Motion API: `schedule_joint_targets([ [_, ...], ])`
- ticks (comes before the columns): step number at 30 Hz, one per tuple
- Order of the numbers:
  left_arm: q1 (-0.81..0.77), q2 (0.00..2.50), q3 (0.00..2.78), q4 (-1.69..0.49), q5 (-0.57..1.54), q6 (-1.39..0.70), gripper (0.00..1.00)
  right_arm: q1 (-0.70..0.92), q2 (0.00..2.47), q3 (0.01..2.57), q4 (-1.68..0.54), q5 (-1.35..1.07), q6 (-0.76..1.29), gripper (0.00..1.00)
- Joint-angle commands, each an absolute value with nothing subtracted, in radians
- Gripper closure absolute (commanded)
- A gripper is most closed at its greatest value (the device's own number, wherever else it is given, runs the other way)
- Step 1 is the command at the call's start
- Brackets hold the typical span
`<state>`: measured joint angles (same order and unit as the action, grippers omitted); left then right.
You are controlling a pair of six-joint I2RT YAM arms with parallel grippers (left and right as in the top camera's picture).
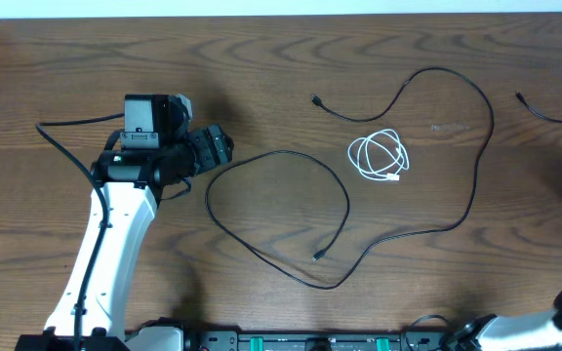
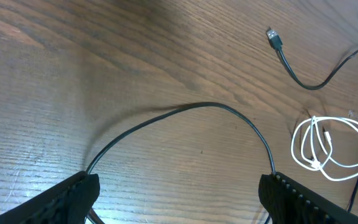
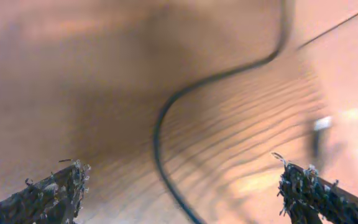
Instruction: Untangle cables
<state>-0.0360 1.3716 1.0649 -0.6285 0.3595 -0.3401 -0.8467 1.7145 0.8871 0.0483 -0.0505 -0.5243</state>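
Shows black cable [image 1: 347, 195] sprawled over the table [image 1: 66, 58] in one long open loop, white cable [image 1: 379, 156] coiled within its sweep yet apart from it, with no knot visible. Also shows left gripper [image 2: 179, 196] spread wide above the loop's left bend and right gripper [image 3: 182, 193] even wider over a black strand, both empty. Reads as the closing step; calls next for confirming that no crossing is left — otherwise, withdrawal.

Dark brown wood-grain tabletop [image 1: 57, 58] filled the view; pale strip [image 1: 261, 8] ran along 12 o'clock edge.
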Motion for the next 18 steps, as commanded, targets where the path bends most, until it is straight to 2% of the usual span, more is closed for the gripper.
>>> schedule_joint_targets([
  [1,-0.036,1.367,1.084,-0.632,0.346,-0.335,0.13,-0.843,1.545,0.889,0.019,-0.075,-0.483,0.01],
  [4,-0.036,1.367,1.084,-0.632,0.346,-0.335,0.13,-0.843,1.445,0.889,0.004,-0.106,-0.483,0.01],
  [9,-0.036,1.367,1.084,-0.632,0.346,-0.335,0.13,-0.843,1.318,0.889,-0.023,-0.314,-0.481,0.01],
  [18,-0.036,1.367,1.084,-0.632,0.346,-0.335,0.13,-0.843,1.304,0.888,-0.087,-0.637,-0.176,0.01],
])
